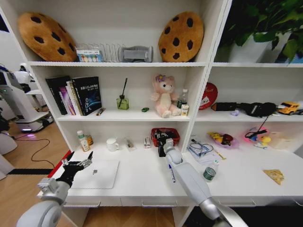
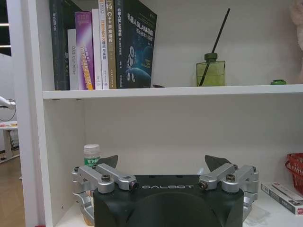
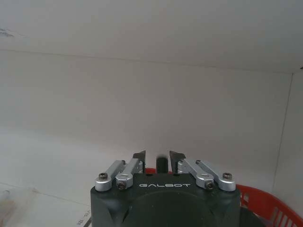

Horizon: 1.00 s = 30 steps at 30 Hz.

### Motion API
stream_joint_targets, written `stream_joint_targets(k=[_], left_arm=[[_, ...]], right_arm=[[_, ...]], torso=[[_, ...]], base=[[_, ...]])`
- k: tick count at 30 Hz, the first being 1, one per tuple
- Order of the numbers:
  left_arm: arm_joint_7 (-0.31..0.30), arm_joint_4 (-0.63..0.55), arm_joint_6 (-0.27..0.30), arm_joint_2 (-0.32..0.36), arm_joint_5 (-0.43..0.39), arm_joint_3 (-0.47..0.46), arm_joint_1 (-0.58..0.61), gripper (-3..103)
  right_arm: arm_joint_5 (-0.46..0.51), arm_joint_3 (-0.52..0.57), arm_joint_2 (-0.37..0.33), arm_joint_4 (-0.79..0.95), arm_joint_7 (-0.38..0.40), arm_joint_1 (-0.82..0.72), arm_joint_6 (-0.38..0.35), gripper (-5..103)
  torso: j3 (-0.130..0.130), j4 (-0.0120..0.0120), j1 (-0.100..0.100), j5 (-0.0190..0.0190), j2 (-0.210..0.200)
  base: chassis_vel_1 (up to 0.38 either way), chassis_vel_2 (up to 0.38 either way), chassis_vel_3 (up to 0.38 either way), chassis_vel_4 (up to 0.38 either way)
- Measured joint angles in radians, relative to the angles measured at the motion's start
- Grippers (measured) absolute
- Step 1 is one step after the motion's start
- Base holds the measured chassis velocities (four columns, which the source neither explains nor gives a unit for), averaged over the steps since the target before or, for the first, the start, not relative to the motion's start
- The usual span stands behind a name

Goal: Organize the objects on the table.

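Head view shows the left gripper (image 1: pixel 79 165) spread open above the laptop's (image 1: pixel 97 174) far-left corner on the table (image 1: pixel 142 182), while the right gripper (image 1: pixel 164 146) opens around something dark over the red basket (image 1: pixel 165 135), apparently dropping it there.

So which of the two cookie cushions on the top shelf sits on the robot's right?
The upright cookie cushion beside the shelf's divider; the other cookie cushion leans tilted at the far left end.

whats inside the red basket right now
The right gripper hangs over the red basket, its fingers opening around a dark upright object. The gripper covers part of the basket's inside, but other dark contents can be seen.
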Motion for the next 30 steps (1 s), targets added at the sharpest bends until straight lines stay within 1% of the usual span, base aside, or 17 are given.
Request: stream_joint_targets(k=[1, 3, 4, 6, 7, 10, 11, 14, 15, 17, 18, 21, 22, 24, 25, 27, 30], left_arm=[[0.0, 0.0, 0.0, 0.0, 0.0, 0.0, 0.0, 100], [0.0, 0.0, 0.0, 0.0, 0.0, 0.0, 0.0, 100], [0.0, 0.0, 0.0, 0.0, 0.0, 0.0, 0.0, 100], [0.0, 0.0, 0.0, 0.0, 0.0, 0.0, 0.0, 100], [0.0, 0.0, 0.0, 0.0, 0.0, 0.0, 0.0, 100], [0.0, 0.0, 0.0, 0.0, 0.0, 0.0, 0.0, 100], [0.0, 0.0, 0.0, 0.0, 0.0, 0.0, 0.0, 100], [0.0, 0.0, 0.0, 0.0, 0.0, 0.0, 0.0, 100], [0.0, 0.0, 0.0, 0.0, 0.0, 0.0, 0.0, 100], [0.0, 0.0, 0.0, 0.0, 0.0, 0.0, 0.0, 100], [0.0, 0.0, 0.0, 0.0, 0.0, 0.0, 0.0, 100], [0.001, 0.0, 0.0, 0.0, 0.0, 0.0, 0.0, 100], [0.001, 0.0, 0.0, 0.0, 0.0, 0.0, 0.0, 100], [0.0, 0.0, 0.0, 0.0, 0.0, 0.0, 0.0, 100], [0.0, 0.0, 0.0, 0.0, 0.0, 0.0, 0.0, 100], [0.0, 0.0, 0.0, 0.0, 0.0, 0.0, 0.0, 100], [0.0, 0.0, 0.0, 0.0, 0.0, 0.0, 0.0, 100]], right_arm=[[0.006, -0.001, -0.009, 0.016, 0.006, -0.008, -0.006, 33], [0.006, -0.001, -0.009, 0.016, 0.006, -0.008, -0.006, 33], [0.014, -0.001, -0.015, 0.029, 0.013, -0.013, -0.012, 39], [0.09, -0.001, -0.078, 0.164, 0.08, -0.07, -0.068, 61], [0.09, -0.001, -0.078, 0.164, 0.08, -0.07, -0.068, 61], [0.15, -0.004, -0.15, 0.295, 0.133, -0.128, -0.114, 77], [0.15, -0.004, -0.15, 0.295, 0.133, -0.128, -0.114, 77], [0.206, -0.007, -0.239, 0.452, 0.199, -0.188, -0.159, 93], [0.206, -0.007, -0.239, 0.452, 0.199, -0.188, -0.159, 93], [0.266, -0.013, -0.294, 0.566, 0.276, -0.238, -0.207, 99], [0.266, -0.013, -0.294, 0.566, 0.276, -0.238, -0.207, 99], [0.499, -0.004, -0.359, 0.748, 0.389, -0.334, -0.291, 100], [0.499, -0.004, -0.359, 0.748, 0.389, -0.334, -0.291, 100], [0.647, 0.041, -0.38, 0.841, 0.469, -0.416, -0.361, 100], [0.647, 0.041, -0.38, 0.841, 0.469, -0.416, -0.361, 100], [0.691, 0.07, -0.374, 0.853, 0.52, -0.474, -0.393, 100], [0.697, 0.079, -0.349, 0.825, 0.55, -0.513, -0.4, 100]], torso=[[0.0, 0.0, 0.0, 0.0, 0.0], [0.0, 0.0, 0.0, 0.0, 0.0], [0.0, 0.0, 0.0, 0.0001, 0.0], [0.0, 0.0001, 0.0, 0.0002, 0.0], [0.0, 0.0001, 0.0, 0.0002, 0.0], [0.0, 0.0, 0.0, 0.0003, 0.0], [0.0, 0.0, 0.0, 0.0003, 0.0], [0.0, 0.0, 0.0, 0.0002, 0.0], [0.0, 0.0, 0.0, 0.0002, 0.0], [0.0, 0.0, 0.0, 0.0001, 0.0], [0.0, 0.0, 0.0, 0.0001, 0.0], [0.0, 0.0, 0.0, 0.0002, 0.0], [0.0, 0.0, 0.0, 0.0002, 0.0], [0.0, 0.0001, 0.0, 0.0001, 0.0], [0.0, 0.0001, 0.0, 0.0001, 0.0], [0.0, -0.0003, 0.0, 0.0, 0.0], [0.0, -0.0001, 0.0, 0.0001, 0.0]], base=[[0.0, 0.0, 0.0, 0.0], [0.0, 0.0, 0.0, 0.0], [0.0, 0.0, 0.0, 0.0], [0.0, 0.0, 0.0, 0.0], [0.0, 0.0, 0.0, 0.0], [0.0, 0.0, 0.0, 0.0], [0.0, 0.0, 0.0, 0.0], [0.0, 0.0, 0.0, 0.0], [0.0, 0.0, 0.0, 0.0], [0.0, 0.0, 0.0, 0.0], [0.0, 0.0, 0.0, 0.0], [0.0, 0.0, 0.0, 0.0], [0.0, 0.0, 0.0, 0.0], [0.0, 0.0, 0.0, 0.0], [0.0, 0.0, 0.0, 0.0], [0.0, 0.0, 0.0, 0.0], [0.0, 0.0, 0.0, 0.0]])
